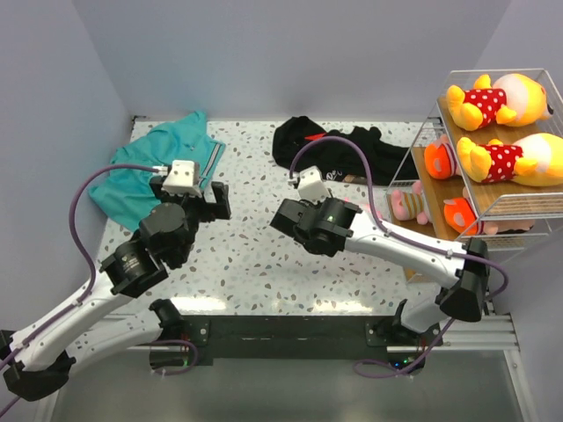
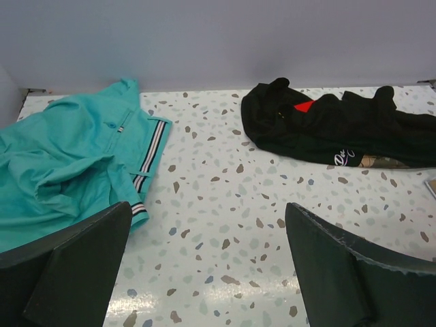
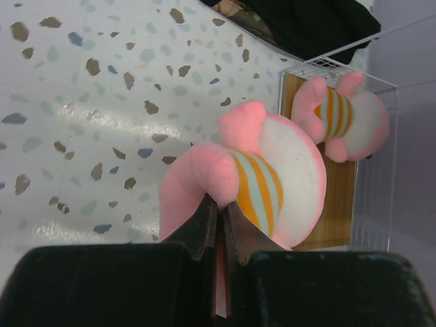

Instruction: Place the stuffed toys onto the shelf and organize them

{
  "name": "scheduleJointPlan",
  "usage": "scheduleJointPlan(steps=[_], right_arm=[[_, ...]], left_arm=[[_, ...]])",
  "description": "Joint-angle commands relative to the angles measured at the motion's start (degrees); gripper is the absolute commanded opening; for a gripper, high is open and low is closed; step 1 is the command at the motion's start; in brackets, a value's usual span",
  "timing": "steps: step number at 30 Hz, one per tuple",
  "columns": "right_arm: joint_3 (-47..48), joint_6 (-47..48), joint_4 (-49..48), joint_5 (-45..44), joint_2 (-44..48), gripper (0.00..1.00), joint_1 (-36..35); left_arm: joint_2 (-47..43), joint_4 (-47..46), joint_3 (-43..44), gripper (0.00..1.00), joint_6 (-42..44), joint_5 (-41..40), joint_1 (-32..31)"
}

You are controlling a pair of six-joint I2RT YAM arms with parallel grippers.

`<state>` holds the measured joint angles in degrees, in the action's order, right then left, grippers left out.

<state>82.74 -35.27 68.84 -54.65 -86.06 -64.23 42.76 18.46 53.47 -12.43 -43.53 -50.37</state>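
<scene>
Left gripper (image 2: 208, 231) spread wide, empty, over table (image 2: 211, 157) by teal shirt (image 2: 61, 163). Right gripper (image 3: 218, 211) clamped on pink striped stuffed toy (image 3: 272, 177), maybe a pig, near shelf (image 1: 528, 199). Two bears (image 1: 497, 101) lie on the upper tier, with a second striped toy (image 3: 340, 119) on a lower board.

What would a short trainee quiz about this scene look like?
1. True or false: the left claw grips the crumpled teal polo shirt.
2. How many yellow plush bears in red white-dotted tops lie on the top tier of the white wire-frame shelf with wooden boards? A one, B two, C four.
3. Fill in: the right claw is shut on a ___ plush toy in an orange-striped top.
Key: 1 false, it is open and empty; 2 B; 3 pink.
</scene>
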Motion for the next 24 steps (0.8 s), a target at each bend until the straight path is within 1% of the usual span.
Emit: scheduleJointPlan(steps=[1, 3, 6, 9, 11, 17, 22, 24], right_arm=[[0.15, -12.65, 18.01, -11.36, -2.18, 0.00, 1.20], [-3.10, -11.41, 16.33, -10.65, -2.62, 0.00, 3.31], [-6.00, -13.34, 18.96, -11.62, -3.32, 0.00, 6.30], [-8.82, -10.01, 17.04, -13.11, -2.62, 0.00, 9.37], [-9.87, -8.50, 15.54, -11.97, -2.71, 0.00, 13.40], [-10.58, -7.54, 13.61, -10.30, -3.06, 0.00, 19.13], [-12.86, -1.92, 8.87, -7.06, -4.46, 0.00, 23.34], [-13.65, 2.37, 5.27, -5.21, -6.30, 0.00, 24.58]], left_arm=[[-1.54, -2.64, -1.09, 1.00, 0.04, -0.16, 0.18], [-1.81, -2.73, -1.53, 1.00, -0.23, 1.16, 0.18], [-2.16, -2.20, -1.53, 1.00, -0.23, 0.82, 0.18], [-2.77, -4.65, -2.67, 1.00, 1.96, 0.73, 0.18], [-2.33, -4.49, -2.15, 1.00, 1.97, 0.81, 0.36], [-2.42, -2.99, -0.83, 1.00, 0.92, 3.09, 0.45], [-4.09, -2.20, -1.53, 1.00, 0.82, 4.07, 0.45], [-4.35, -0.27, -0.57, 1.00, 0.56, 3.54, 0.45]])
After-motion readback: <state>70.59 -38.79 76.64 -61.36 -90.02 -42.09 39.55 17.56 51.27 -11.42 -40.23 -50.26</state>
